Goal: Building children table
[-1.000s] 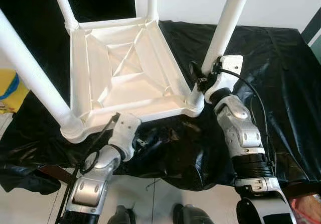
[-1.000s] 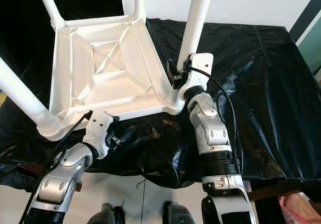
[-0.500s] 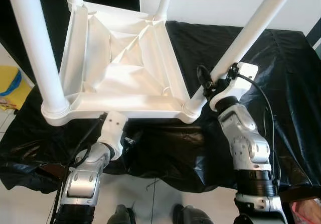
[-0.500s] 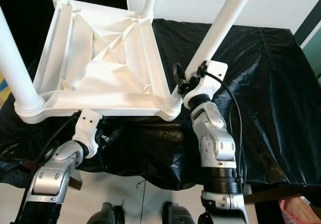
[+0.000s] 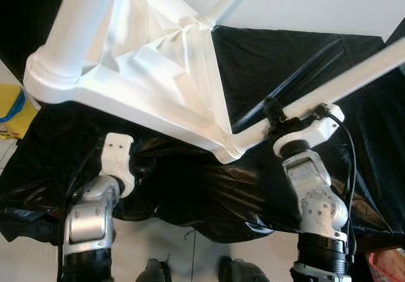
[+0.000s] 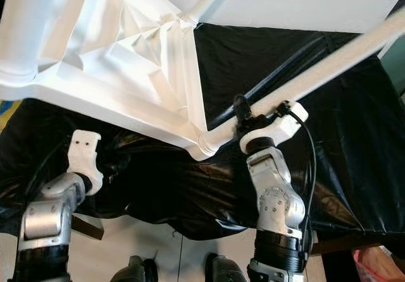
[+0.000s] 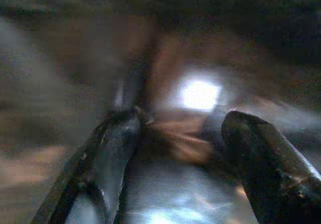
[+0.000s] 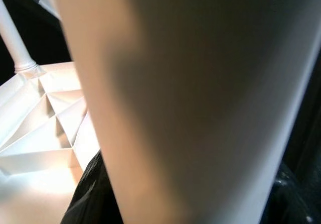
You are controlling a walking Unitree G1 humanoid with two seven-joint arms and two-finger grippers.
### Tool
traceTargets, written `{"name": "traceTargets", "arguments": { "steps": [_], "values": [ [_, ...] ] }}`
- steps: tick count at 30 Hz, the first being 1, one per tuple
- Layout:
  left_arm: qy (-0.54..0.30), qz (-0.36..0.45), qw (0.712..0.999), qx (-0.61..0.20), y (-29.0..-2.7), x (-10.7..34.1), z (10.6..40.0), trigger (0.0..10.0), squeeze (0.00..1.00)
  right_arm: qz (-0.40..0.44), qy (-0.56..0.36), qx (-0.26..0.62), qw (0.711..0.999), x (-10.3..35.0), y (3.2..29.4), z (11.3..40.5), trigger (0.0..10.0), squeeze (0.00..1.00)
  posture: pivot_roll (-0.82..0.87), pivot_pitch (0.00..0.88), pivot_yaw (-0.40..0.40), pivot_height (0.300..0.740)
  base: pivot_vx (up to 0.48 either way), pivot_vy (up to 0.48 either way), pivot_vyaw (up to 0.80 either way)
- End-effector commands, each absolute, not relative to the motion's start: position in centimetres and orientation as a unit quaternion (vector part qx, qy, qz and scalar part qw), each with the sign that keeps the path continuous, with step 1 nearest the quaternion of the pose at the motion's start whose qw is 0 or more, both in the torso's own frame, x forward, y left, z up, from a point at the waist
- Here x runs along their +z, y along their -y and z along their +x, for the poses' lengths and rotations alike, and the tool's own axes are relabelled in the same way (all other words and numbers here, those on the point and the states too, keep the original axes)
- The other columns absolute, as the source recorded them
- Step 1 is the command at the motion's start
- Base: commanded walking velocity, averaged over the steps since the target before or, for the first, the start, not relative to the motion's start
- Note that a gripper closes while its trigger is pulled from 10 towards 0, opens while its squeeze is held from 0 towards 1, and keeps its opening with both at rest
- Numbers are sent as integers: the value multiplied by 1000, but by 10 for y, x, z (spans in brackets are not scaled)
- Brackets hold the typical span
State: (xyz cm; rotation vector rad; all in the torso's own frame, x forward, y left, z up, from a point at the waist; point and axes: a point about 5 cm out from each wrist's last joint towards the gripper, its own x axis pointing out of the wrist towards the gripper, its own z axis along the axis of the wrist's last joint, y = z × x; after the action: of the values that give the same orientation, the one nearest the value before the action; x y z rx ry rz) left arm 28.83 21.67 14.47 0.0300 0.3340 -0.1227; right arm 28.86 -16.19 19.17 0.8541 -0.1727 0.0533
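A white plastic children's table (image 5: 152, 61) is tipped up on its corner (image 5: 231, 148), ribbed underside facing me. One thick leg (image 5: 82, 23) rises at the upper left. Another leg (image 5: 342, 83) slants low to the right over the black sheet. My right gripper (image 5: 275, 114) is shut on that slanting leg close to the corner; the leg (image 8: 200, 103) looms large in the right wrist view. My left gripper (image 7: 175, 148) sits below the table's near edge, its wrist (image 5: 118, 159) apart from the rim. Its fingers (image 7: 100, 153) stand open in a blurred picture.
A crinkled black plastic sheet (image 5: 329, 54) covers the work surface and hangs over its front edge. A yellow object (image 5: 11, 114) lies on the floor at the left. A white wall stands behind. My feet (image 5: 158, 272) stand on pale tiles below.
The table has tipped over toward the right: its left side rose and the held leg swung down to a low slant. My left gripper has come away from the near rim.
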Motion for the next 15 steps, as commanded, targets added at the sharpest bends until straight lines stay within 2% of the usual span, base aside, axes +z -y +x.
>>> {"name": "traceTargets", "arguments": {
  "steps": [1,3,9,10,12,13,15],
  "values": [
    [-166,46,961,215,-260,143,288,10000,0,476,64,-16,877,174,173,280,10000,0,-91,175,26,740,0,0,0],
    [-142,42,954,261,-277,158,305,10000,0,490,64,-19,869,171,178,274,10000,0,-95,176,35,740,0,0,0],
    [-102,1,946,308,-296,182,335,10000,0,531,67,-22,845,164,181,265,10000,0,-110,177,42,740,0,0,0],
    [-92,1,946,310,-297,191,347,10000,0,555,65,-21,829,160,179,262,10000,0,-117,177,50,740,0,0,0],
    [-77,-11,952,295,-294,200,358,10000,0,567,63,-19,821,157,178,259,10000,0,-124,182,55,740,0,0,0],
    [-64,-4,959,277,-288,212,370,10000,0,590,62,-14,805,153,177,255,10000,0,-125,181,59,740,0,0,0],
    [-64,-4,959,277,-288,212,370,10000,0,590,62,-14,805,153,177,255,10000,0,-125,181,59,740,0,0,0]
  ]
}}
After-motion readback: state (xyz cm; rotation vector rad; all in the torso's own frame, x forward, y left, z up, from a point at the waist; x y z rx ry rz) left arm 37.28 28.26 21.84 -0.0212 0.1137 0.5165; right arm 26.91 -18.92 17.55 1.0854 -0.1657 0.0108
